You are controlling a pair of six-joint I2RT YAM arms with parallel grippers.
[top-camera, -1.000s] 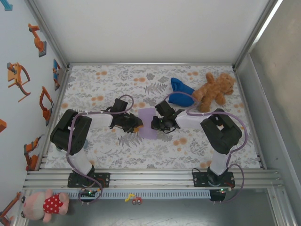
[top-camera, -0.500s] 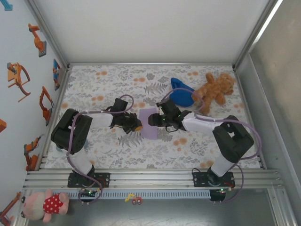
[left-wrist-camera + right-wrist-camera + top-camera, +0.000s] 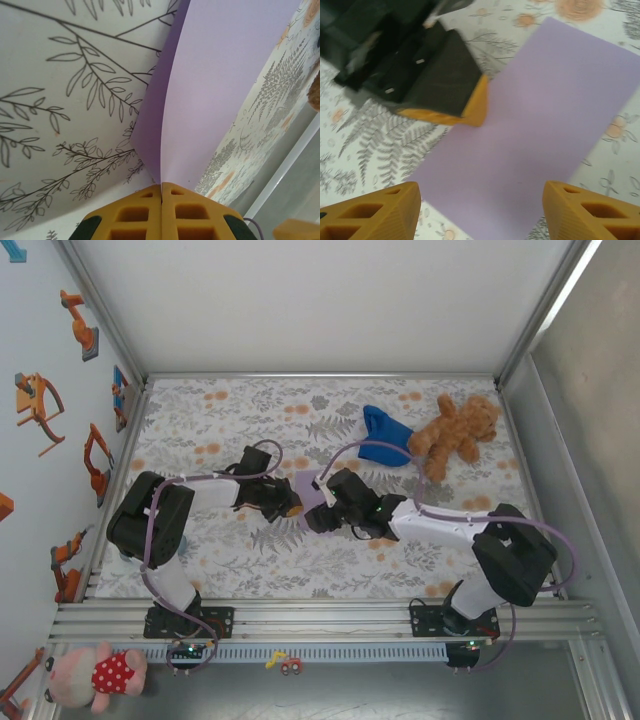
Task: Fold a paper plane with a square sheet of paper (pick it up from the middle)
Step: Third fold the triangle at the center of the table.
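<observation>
From the top camera we see the lavender sheet of paper [image 3: 304, 483] lying near the middle of the floral mat [image 3: 200, 430], mostly covered by the two arms that meet over it. The left gripper [image 3: 288, 506] sits at the sheet's left edge, and the right gripper [image 3: 318, 517] is just beside it, over the sheet's near part. A blue cloth [image 3: 385, 437] and a brown teddy bear [image 3: 455, 430] lie touching each other at the far right, well apart from the paper.

In the left wrist view, the left gripper [image 3: 161, 190] has its yellow fingers pressed together on the edge of the lavender sheet of paper [image 3: 215, 85]. The paper curves away from the seam above the floral mat [image 3: 65, 75].

In the right wrist view, the right gripper [image 3: 481, 192] has its jaws spread wide with nothing between them, hanging above the near edge of the lavender sheet of paper [image 3: 545, 110], which appears here as a long rectangle. The left gripper [image 3: 477, 107] touches the paper's left edge with its orange tip.
</observation>
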